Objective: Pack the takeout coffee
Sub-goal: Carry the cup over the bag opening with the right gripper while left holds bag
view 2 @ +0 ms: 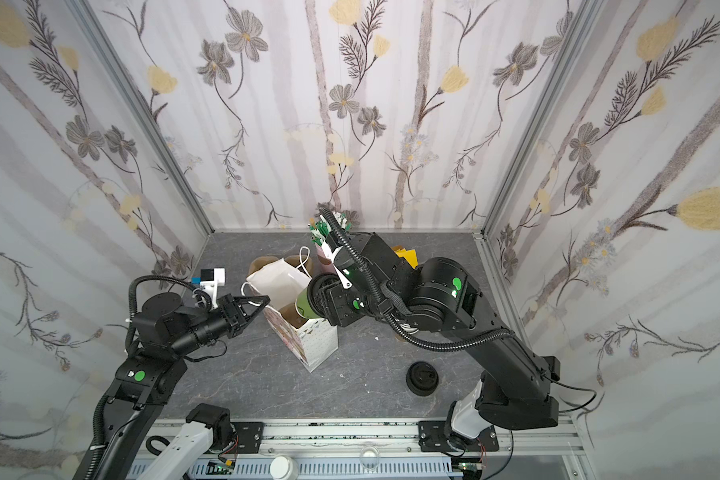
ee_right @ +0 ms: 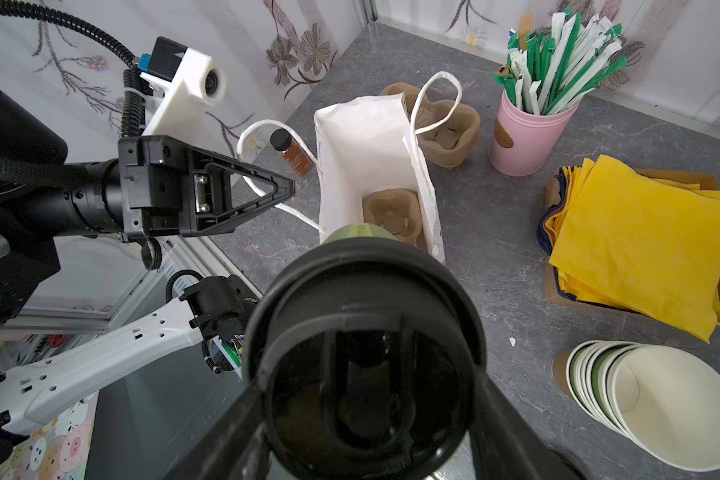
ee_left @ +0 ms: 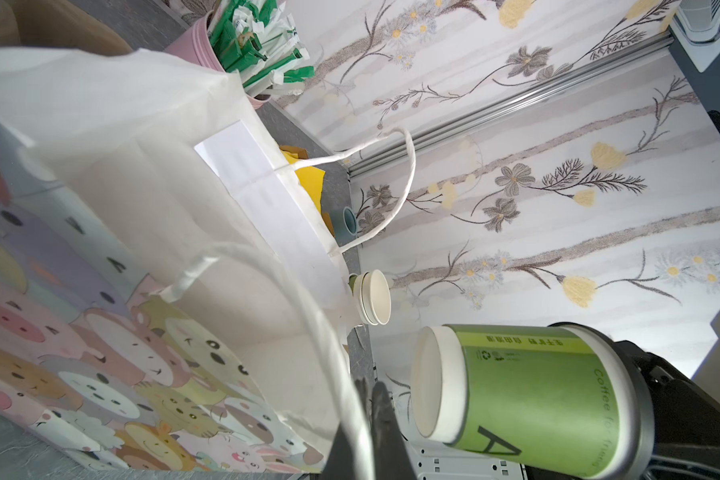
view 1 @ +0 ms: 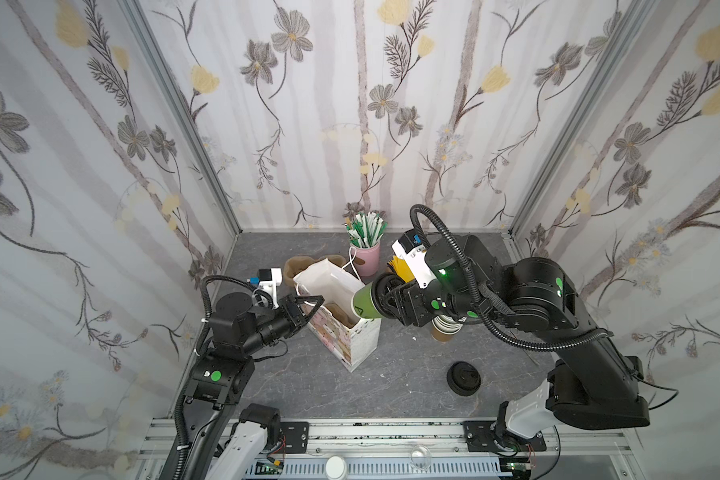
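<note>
- The gift bag (view 1: 350, 345), printed with cartoon animals and white inside, stands open-mouthed in the middle of the table between the two arms.
- The right gripper (view 1: 383, 300) reaches in from the right. Its jaws are spread about the black-lidded end of the cup and are clamped on it.
- The left gripper (ee_right: 287, 189) comes in from the other side. Its jaws are pinched fully together with nothing between them, beside the bag's near handle.
- The takeout coffee (view 1: 364, 307) hangs in the air at the bag's rim, tipped almost onto its side. Its base points over the opening and its lid faces back into the right gripper. It is not yet inside.
- A brown pulp cup carrier (ee_right: 391, 212) lies at the bottom of the bag with empty sockets.
- The handle (ee_right: 300, 215) is a thin white cord loop, drawn towards the left arm.
- To my eye the step in hand is the insertion, with the cup at the mouth.
- Next, I'd say, the cup needs turning lid-up and lowering straight down into a carrier socket without scraping the paper wall.
</note>
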`<state>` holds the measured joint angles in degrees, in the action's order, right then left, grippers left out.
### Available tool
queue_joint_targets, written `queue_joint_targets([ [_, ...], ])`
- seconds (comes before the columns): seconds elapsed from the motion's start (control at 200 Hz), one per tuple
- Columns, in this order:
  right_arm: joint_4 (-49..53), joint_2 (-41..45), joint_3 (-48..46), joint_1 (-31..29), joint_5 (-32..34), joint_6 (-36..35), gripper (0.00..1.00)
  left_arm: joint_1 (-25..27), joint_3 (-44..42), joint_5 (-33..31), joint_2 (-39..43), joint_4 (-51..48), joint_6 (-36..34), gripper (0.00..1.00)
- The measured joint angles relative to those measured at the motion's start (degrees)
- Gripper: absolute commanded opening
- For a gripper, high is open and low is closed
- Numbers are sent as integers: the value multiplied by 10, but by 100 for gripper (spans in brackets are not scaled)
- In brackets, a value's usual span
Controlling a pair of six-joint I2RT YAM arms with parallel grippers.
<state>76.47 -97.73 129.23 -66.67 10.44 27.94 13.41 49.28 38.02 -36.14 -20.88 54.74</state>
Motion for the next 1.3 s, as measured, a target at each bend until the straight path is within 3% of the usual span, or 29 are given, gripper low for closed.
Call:
queue_joint_targets([
  [0.2,-23,-19,4,2,-3,-6,65,0,-9,-4,30,0,19,47],
  [0.33,-30,-36,7,2,-6,-6,66,0,-8,-30,39,-6,23,62],
  [0.47,-47,-56,15,3,2,-6,66,0,26,-92,45,-38,22,66],
  [0.649,-55,-90,18,3,17,-10,65,0,101,-226,34,-138,-6,71],
  [0.849,-58,-123,18,4,30,-24,65,0,173,-336,-21,-251,-49,84],
  [0.944,-67,-132,18,4,30,-30,65,0,196,-350,-56,-275,-76,94],
  [1.019,-70,-140,18,4,31,-32,66,0,203,-349,-78,-285,-94,95],
  [1.139,-70,-147,18,4,34,-36,65,-5,206,-330,-118,-296,-115,95],
  [1.299,-70,-148,18,5,36,-41,66,-21,219,-297,-174,-305,-125,85],
])
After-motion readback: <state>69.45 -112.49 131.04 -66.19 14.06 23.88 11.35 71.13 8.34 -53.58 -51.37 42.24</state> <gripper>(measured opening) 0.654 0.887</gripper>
